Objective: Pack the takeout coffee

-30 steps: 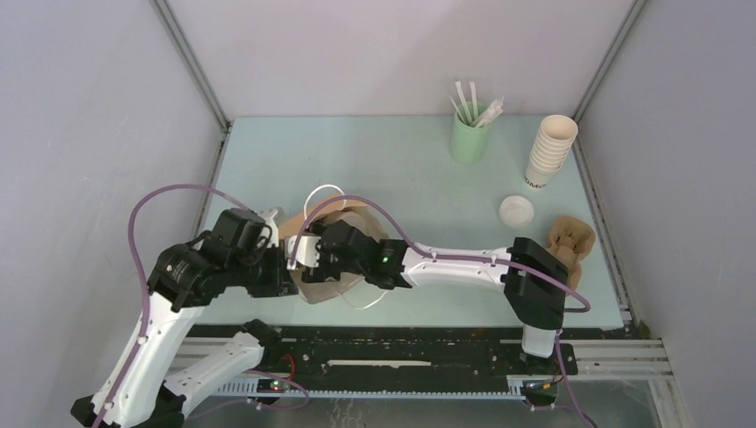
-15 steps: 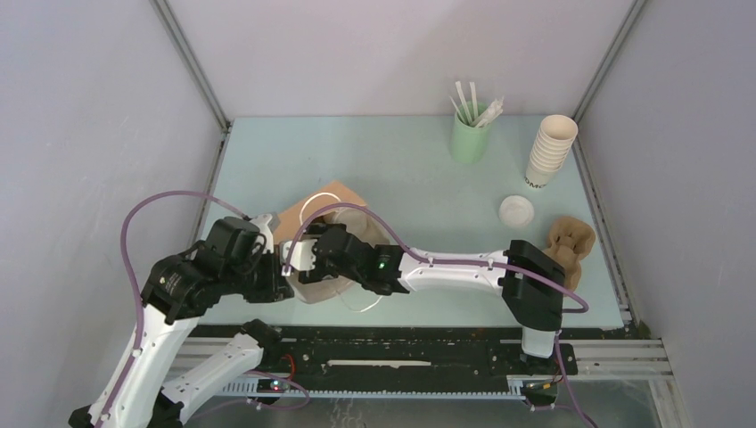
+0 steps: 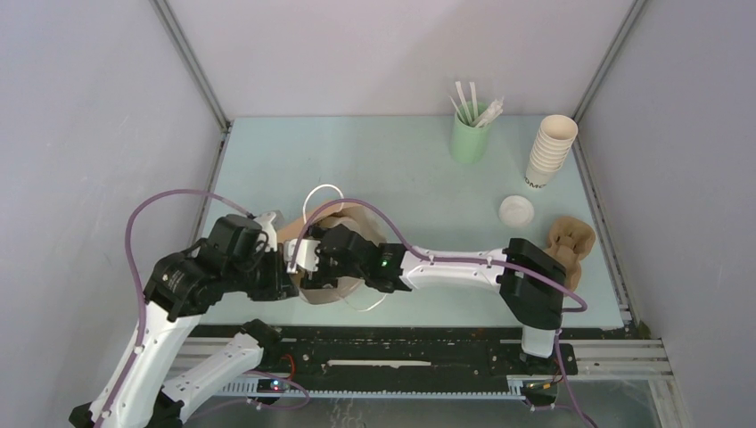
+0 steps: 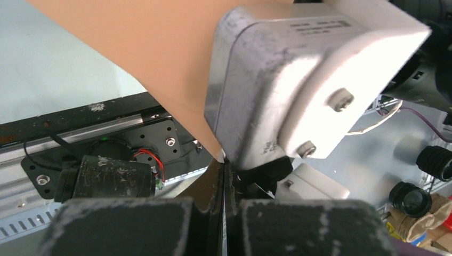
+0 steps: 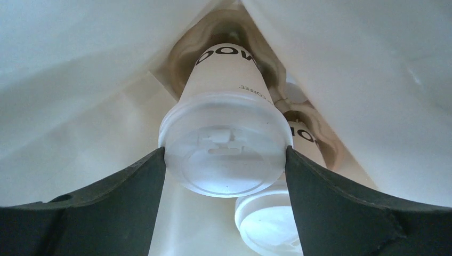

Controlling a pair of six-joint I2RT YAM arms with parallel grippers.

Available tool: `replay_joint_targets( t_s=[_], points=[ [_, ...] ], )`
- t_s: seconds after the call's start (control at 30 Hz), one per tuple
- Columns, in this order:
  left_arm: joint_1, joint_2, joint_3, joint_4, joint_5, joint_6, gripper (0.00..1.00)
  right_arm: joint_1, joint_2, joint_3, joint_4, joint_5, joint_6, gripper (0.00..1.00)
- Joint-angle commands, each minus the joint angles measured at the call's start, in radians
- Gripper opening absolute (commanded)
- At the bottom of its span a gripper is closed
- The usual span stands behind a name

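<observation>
The brown paper bag (image 3: 326, 292) stands upright, open at the top, near the table's front edge, its white handle (image 3: 322, 190) looped up. My left gripper (image 4: 224, 165) is shut on the bag's paper edge (image 4: 160, 64). My right gripper (image 5: 225, 152) reaches inside the bag. Its fingers (image 5: 133, 181) press both sides of the lid of one takeout coffee cup (image 5: 226, 80), which sits in a brown moulded holder (image 5: 184, 56). A second lidded cup (image 5: 266, 224) sits just beside and below it. In the top view both cups are hidden by the bag and the arms.
At the back right stand a green cup of white sticks (image 3: 470, 134) and a tall stack of lidless cups (image 3: 550, 150). A loose white lid (image 3: 516, 210) and a brown moulded piece (image 3: 571, 241) lie at the right edge. The black rail (image 3: 401, 348) runs along the front.
The left arm has stayed almost still with the bag's edge. The bag's top tipped flat half a second ago and now stands as before. The right arm stays inside.
</observation>
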Motion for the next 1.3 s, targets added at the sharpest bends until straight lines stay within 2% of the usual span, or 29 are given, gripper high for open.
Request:
replay_joint_targets(
  t_s=[0.0,0.1,0.23,0.47,0.57,0.6,0.67,0.93,1.0,1.03,1.17,1.27],
  points=[
    [-0.010,0.019,-0.013,0.123,0.062,0.009,0.00,-0.017,-0.076,-0.035,0.046,-0.151,0.032,0.92],
    [-0.010,0.018,-0.014,0.120,0.060,0.010,0.00,-0.040,-0.099,-0.040,0.009,-0.220,0.050,0.99],
    [-0.009,0.015,-0.023,0.118,0.059,0.011,0.00,-0.045,-0.122,-0.040,-0.018,-0.247,0.062,1.00],
    [-0.010,0.013,-0.028,0.110,0.057,0.013,0.00,-0.045,-0.152,-0.039,-0.083,-0.244,0.096,1.00],
    [-0.010,0.006,-0.046,0.108,0.059,0.013,0.00,-0.048,-0.164,-0.043,-0.094,-0.163,0.143,1.00],
    [-0.010,0.004,-0.052,0.108,0.057,0.012,0.00,-0.050,-0.165,-0.044,-0.098,-0.124,0.156,0.99],
    [-0.009,-0.001,-0.058,0.108,0.058,0.012,0.00,-0.050,-0.159,-0.047,-0.108,-0.047,0.161,0.90],
    [-0.010,0.014,-0.055,0.113,0.073,0.018,0.00,-0.025,-0.116,-0.047,-0.048,0.055,0.101,0.70],
    [-0.010,0.017,-0.052,0.117,0.075,0.019,0.00,-0.022,-0.100,-0.047,-0.017,0.060,0.114,0.56],
    [-0.010,0.020,-0.048,0.118,0.078,0.019,0.00,-0.021,-0.093,-0.046,0.006,0.043,0.119,0.54],
    [-0.009,0.054,-0.004,0.121,0.096,0.026,0.00,-0.008,-0.063,-0.028,0.052,0.039,0.131,0.59],
    [-0.010,0.076,0.025,0.126,0.108,0.025,0.00,-0.005,-0.031,-0.003,0.063,0.040,0.130,0.59]
  ],
)
